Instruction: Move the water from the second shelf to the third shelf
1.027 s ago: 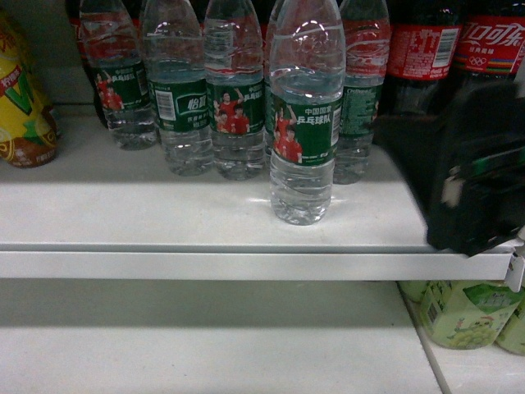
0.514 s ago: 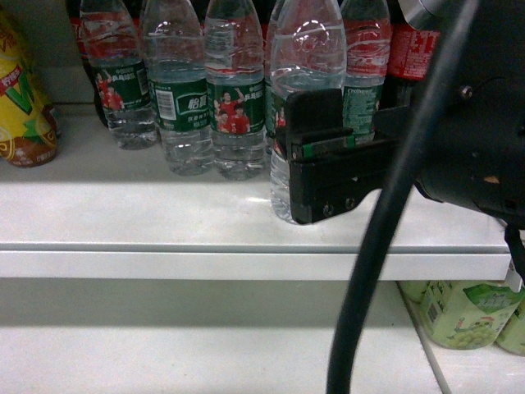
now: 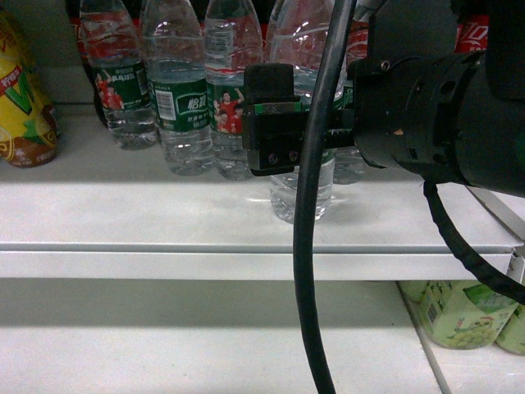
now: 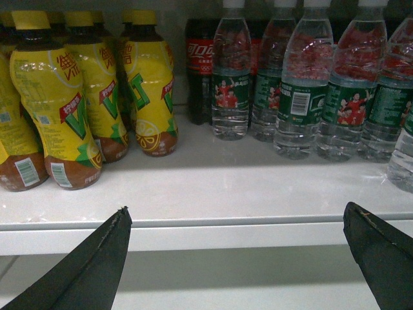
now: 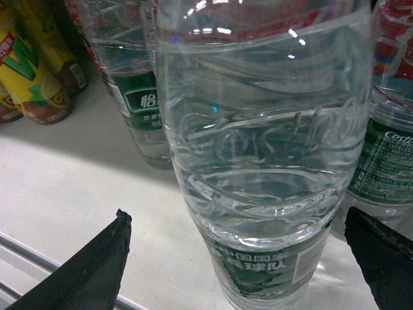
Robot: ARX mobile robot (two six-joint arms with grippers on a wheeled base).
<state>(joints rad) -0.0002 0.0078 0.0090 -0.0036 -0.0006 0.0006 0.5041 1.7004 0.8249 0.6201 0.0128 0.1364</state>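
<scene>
Clear ribbed plastic marks the water bottle (image 3: pixel 301 193), which stands upright on the white shelf (image 3: pixel 164 213) at the front of its row, ahead of the other water bottles (image 3: pixel 176 98) lined up behind it at 10 to 12 o'clock. The right hand (image 3: pixel 305 123) reaches in from 3 o'clock at label height, its black finger (image 3: pixel 271 119) covering the bottle's left side; in the right wrist view the bottle (image 5: pixel 261 148) fills the gap between wide-spread jaws that lie apart from its walls. The left hand (image 4: pixel 235 258) hangs in front of the shelf edge with its jaws wide and nothing between them. Yellow drink bottles (image 4: pixel 84 97) stand at 9 o'clock on the same shelf.
</scene>
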